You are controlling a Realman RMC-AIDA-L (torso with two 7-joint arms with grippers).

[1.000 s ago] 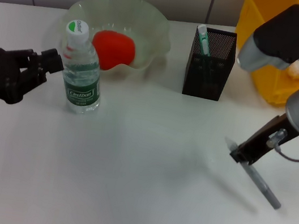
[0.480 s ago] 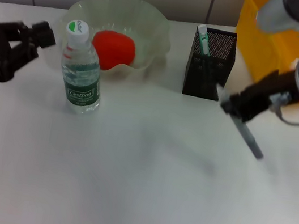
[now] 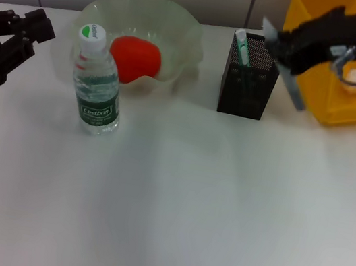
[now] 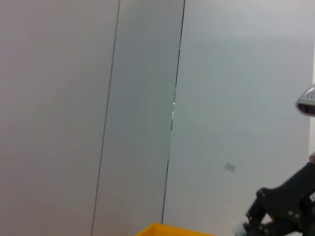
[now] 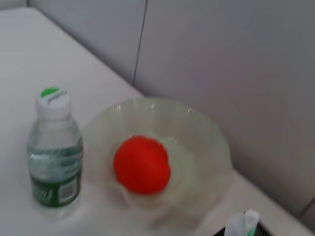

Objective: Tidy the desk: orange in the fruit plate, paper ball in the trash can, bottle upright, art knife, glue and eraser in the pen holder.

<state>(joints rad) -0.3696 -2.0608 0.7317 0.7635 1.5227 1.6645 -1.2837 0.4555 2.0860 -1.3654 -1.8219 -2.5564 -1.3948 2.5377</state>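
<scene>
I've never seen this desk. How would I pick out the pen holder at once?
Start at the yellow bin in the desk's far right corner. Just to its left stands the pen holder, a black mesh box. The fruit plate on its other side is clear and wavy-edged.

Head camera looks down over the desk (image 3: 172, 207); right wrist shares its bottle (image 3: 96, 82) and plate (image 3: 181, 31).

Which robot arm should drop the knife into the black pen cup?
The right one. Its right gripper already holds the art knife just beside the pen holder. The left gripper is empty, far off past the upright bottle.
</scene>
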